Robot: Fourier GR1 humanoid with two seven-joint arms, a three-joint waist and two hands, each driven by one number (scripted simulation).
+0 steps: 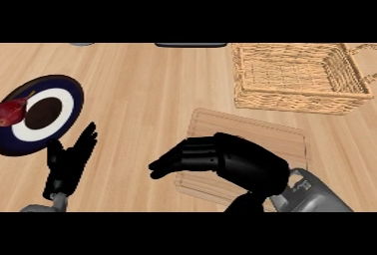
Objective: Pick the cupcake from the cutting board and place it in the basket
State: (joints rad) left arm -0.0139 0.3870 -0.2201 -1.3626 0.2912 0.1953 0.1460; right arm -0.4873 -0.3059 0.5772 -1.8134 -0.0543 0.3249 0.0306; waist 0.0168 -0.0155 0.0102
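Far to the left of the cutting board (pixel 280 137) lies a dark blue plate (pixel 68 94) with a white ring, and a red piece of food (pixel 13 112) sits on its left side. Closer to the board, but still left of it, the left hand (pixel 70 162) rests with its fingers straight up, holding nothing. Over the board's left half, the right hand (pixel 221 162) is curled into a cup, fingers bent down. I cannot see the cupcake; it may be hidden under that hand. I cannot tell if the hand holds it. A cupcake is light and soft, and I think it squashes easily, so hold its sides down low. Behind the board, a bit to the right, waits the woven basket (pixel 298 102).
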